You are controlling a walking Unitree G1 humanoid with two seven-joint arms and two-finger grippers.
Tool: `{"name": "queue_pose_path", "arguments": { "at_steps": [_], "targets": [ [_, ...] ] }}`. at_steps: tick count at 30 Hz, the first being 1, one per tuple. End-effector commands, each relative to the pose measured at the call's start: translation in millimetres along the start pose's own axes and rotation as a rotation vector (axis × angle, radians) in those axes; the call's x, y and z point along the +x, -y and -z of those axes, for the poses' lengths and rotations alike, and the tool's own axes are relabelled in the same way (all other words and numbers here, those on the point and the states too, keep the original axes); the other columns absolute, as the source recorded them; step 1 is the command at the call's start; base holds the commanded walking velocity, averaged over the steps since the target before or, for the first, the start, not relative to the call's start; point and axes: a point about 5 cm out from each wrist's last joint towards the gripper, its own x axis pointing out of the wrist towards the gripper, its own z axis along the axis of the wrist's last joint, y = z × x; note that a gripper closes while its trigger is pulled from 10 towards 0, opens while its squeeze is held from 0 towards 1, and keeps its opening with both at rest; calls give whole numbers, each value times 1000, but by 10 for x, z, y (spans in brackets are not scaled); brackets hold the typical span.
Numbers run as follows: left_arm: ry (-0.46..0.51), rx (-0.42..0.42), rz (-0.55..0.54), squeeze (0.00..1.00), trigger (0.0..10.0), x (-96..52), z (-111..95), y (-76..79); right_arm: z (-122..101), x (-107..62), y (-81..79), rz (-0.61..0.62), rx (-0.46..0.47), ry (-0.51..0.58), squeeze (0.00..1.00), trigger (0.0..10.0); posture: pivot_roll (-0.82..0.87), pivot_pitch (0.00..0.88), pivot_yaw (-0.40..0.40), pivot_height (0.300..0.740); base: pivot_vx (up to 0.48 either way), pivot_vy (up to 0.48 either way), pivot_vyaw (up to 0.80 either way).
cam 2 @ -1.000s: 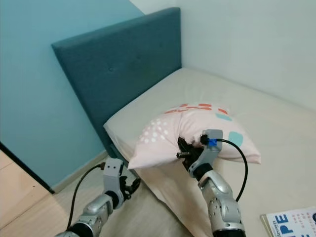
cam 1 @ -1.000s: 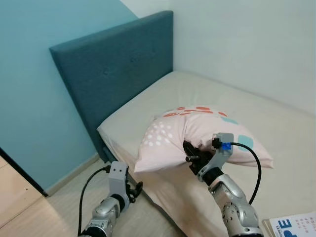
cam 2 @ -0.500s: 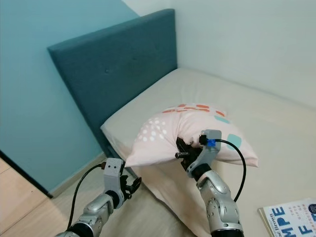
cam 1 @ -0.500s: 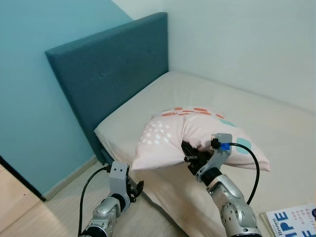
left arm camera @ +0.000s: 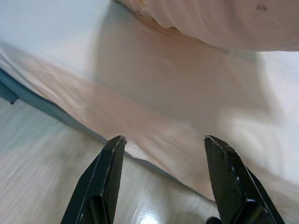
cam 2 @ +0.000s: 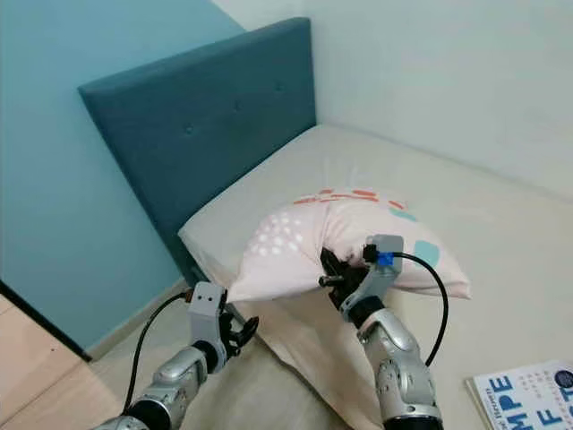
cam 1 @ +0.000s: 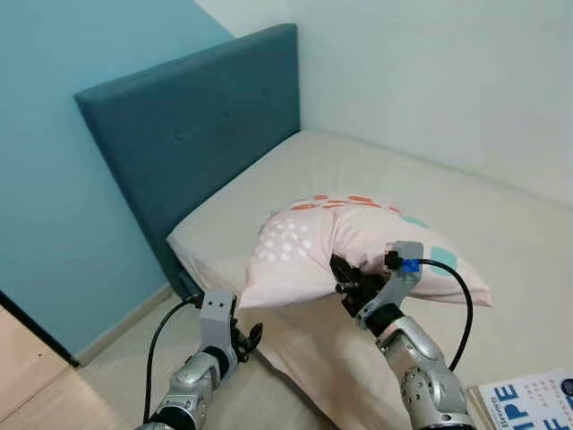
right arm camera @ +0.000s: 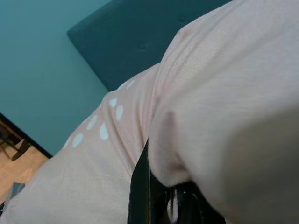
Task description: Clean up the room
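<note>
- Pillow (cam 1: 358, 246), pale pink with white dots and coral and teal patches, sits at the centre of the frame, held up over the near edge of the bed (cam 1: 394, 179) by the right end effector (cam 1: 349, 285), whose black fingers are clamped on a bunched fold of its underside.
- In the right wrist view the fabric wraps round one finger (right arm camera: 139, 186), so the hold looks shallow.
- Left end effector (cam 1: 240, 339) hangs low at the lower left of the frame, just off the mattress corner, its fingers (left arm camera: 105, 175) spread apart and empty above the pale wood floor (cam 1: 54, 394).
- Risk, as I judge it: the pinch takes only a fold of cloth, so the pillow's weight could drag it free, or it could swing and sag on the way to the head of the bed.
- A drop here might send it over the mattress edge onto the floor.
- Teal headboard (cam 1: 192, 134) stands in the upper left, against the blue wall (cam 1: 54, 161); the beige sheet between it and the pillow is bare.
- Printed book or magazine (cam 1: 528, 399) lies at the lower right corner, well apart from the pillow.
</note>
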Motion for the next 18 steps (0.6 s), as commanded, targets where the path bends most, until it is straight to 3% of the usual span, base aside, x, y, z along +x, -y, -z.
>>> {"name": "queue_pose_path", "arguments": {
  "at_steps": [1,11,18],
  "targets": [
    [-4,10,-3,0,10000,-15,8,-26,-131,56,-131,-76,-13,73,0,10000,-95,44,44,740,0,0,775],
    [-1,12,3,0,10000,-7,0,-14,-132,59,-187,-118,-12,74,0,10000,-95,43,47,740,0,0,770],
    [1,10,8,0,10000,5,-22,-14,-10,44,-184,-117,-34,6,0,10000,-99,47,50,740,0,0,769]
  ]
}}
